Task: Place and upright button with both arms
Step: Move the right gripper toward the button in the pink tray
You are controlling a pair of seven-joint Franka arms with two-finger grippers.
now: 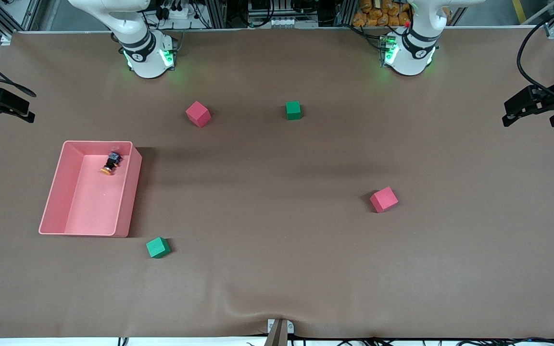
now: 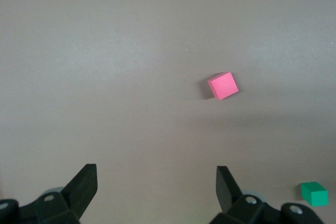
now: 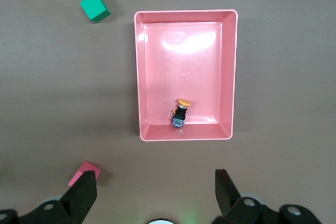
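One button (image 1: pixel 111 163) lies in one pink tray (image 1: pixel 56 192); two red cubes (image 1: pixel 197 114), two green cubes (image 1: pixel 293 110) on desk (image 1: pixel 277 269). Left hand (image 2: pixel 157 184) and right hand (image 3: pixel 156 187) both wide open, empty.

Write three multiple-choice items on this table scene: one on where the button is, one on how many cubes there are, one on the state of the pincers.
1. Where is the button?
A. in the pink tray
B. on a green cube
C. held by a pincer

2. How many foam cubes lie on the table?
A. two
B. four
C. six

3. How are the two pincers?
A. both open and empty
B. both shut
C. one gripping a cube

Answers:
1 A, it lies on its side on the tray floor.
2 B, two red, two green.
3 A, left pincer and right pincer show spread fingers with nothing between.
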